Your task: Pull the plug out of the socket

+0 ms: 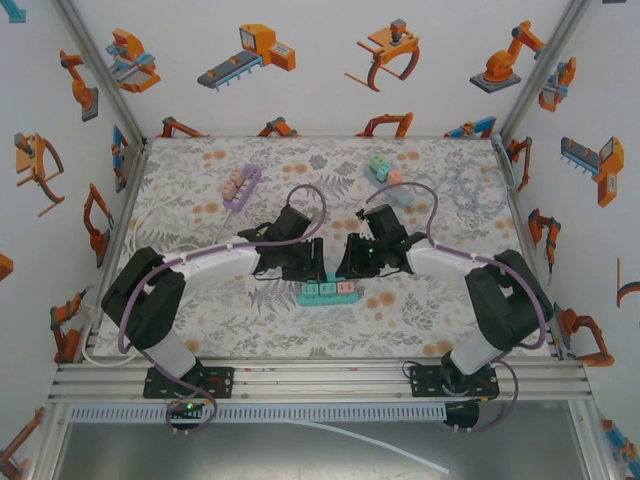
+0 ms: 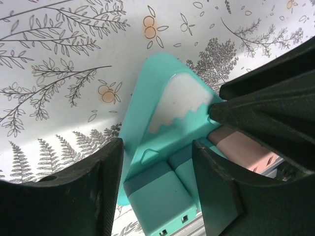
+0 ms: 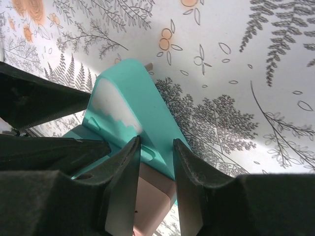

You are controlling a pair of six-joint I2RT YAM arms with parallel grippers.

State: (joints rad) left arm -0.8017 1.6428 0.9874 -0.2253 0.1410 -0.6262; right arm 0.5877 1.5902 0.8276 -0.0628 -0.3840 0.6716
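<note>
A teal socket strip [image 1: 313,297] lies at the table's middle with two teal plugs and a pink plug [image 1: 346,289] standing in it. My left gripper [image 1: 312,268] is down over the strip's left end. Its fingers [image 2: 106,182] are part open over the end teal plug [image 2: 157,196], and the strip's [image 2: 147,98] end face shows beyond them. My right gripper [image 1: 350,268] is over the right end, part open by the pink plug [image 3: 152,206]. Its fingertips [image 3: 130,162] reach down to the strip's [image 3: 147,103] top.
A purple strip with pink plugs [image 1: 242,186] lies at the back left. A grey strip with green and pink plugs [image 1: 385,172] lies at the back right, beside a loop of pale cable [image 1: 470,190]. Printed walls enclose the table on three sides.
</note>
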